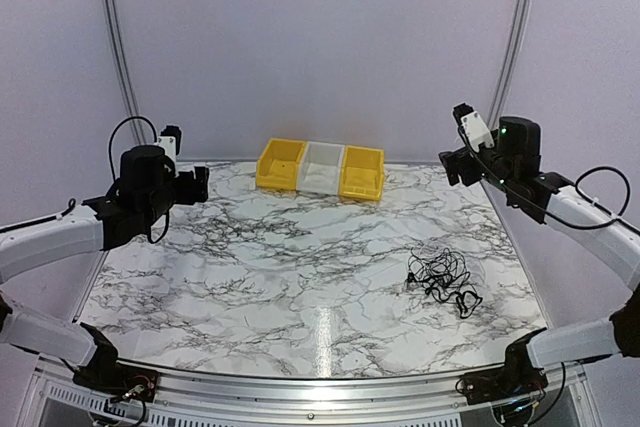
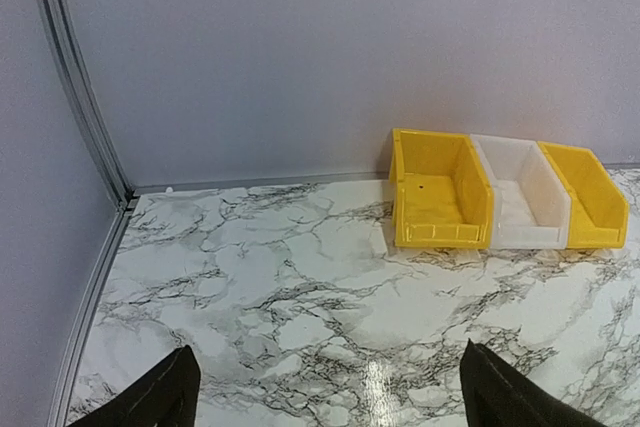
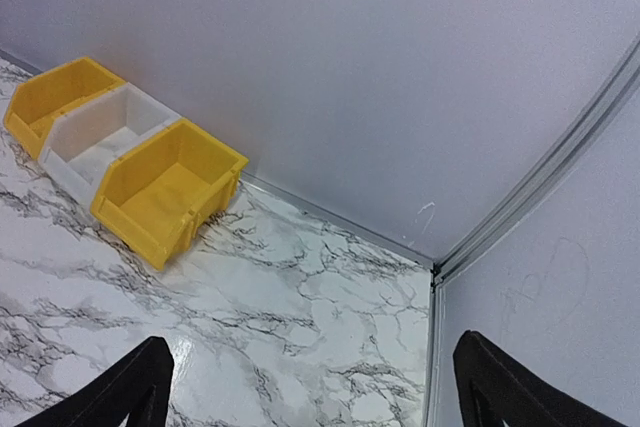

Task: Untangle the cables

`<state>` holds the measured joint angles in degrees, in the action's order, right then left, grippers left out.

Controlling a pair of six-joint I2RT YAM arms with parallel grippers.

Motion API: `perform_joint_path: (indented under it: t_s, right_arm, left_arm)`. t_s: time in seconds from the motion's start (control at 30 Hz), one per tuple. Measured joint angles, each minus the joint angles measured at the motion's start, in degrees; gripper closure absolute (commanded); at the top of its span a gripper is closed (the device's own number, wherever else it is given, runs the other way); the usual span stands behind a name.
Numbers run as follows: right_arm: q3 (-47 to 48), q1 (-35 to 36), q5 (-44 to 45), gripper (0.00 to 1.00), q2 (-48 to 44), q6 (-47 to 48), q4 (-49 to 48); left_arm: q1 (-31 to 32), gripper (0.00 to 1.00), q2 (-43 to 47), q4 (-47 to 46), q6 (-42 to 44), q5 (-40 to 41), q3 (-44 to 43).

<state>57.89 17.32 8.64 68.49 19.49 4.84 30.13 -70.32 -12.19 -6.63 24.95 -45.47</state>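
Two arms, two grippers, three bins, one tangle. My left gripper (image 2: 327, 350) and my right gripper (image 3: 312, 340) both hang high above the marble worktop (image 1: 250, 267). Their jaws are spread wide and nothing sits between the fingers of either.

The cables (image 1: 440, 277) lie in a single loose black knot on the worktop, close to its right edge and toward the near-right corner, touching neither gripper. The top view is too coarse for me to count the cords in the knot, though there appear to be several.

Three open bins stand in a row at the middle of the far edge, side against side. The left yellow bin (image 1: 281, 164) and the right yellow bin (image 1: 363, 172) flank the white bin (image 1: 323, 167), all close to the back wall (image 1: 320, 47).

My left gripper hovers over the far-left corner and my right gripper over the far-right corner, each well apart from the knot. A broad stretch of marble runs from the bins to the near edge and from the left edge across to the cables. Only a narrower strip separates the knot from the right edge.
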Motion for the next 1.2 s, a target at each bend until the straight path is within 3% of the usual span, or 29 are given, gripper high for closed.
perform_joint_path:
  t_s: [0.37, 0.47, 0.63, 0.87, 0.97, 1.2]
  right_arm:
    - [-13.05, -9.33, -9.33, 0.03, -6.58, 6.71, 5.46]
    - [-14.86, -10.84, -13.51, 0.05, -8.46, 11.19, 9.90]
    - [-17.40, -11.34, -18.93, 0.04, -10.67, 20.39, 17.99]
    - [-22.60, -9.77, -21.81, 0.05, -8.28, 31.61, 26.12]
    - [-23.67, -9.11, -22.25, 0.10, -5.40, 34.58, 27.28]
    - [-23.47, -1.90, -23.85, 0.39, 4.66, 37.55, 26.49]
  left_arm:
    - [-0.79, 0.21, 1.16, -1.53, 0.22, -10.78, 4.85]
    - [2.95, 0.21, 1.09, -1.42, 0.55, -13.90, 4.83]
    - [11.67, 0.10, -1.68, -0.76, 0.55, -17.99, 2.62]
    - [24.90, 0.05, -13.88, -0.48, -2.16, -21.88, -4.37]
    - [28.39, 0.04, -18.95, -0.39, -3.34, -23.08, -6.84]
    - [31.74, 0.04, -21.86, 0.09, -5.35, -24.26, -7.61]
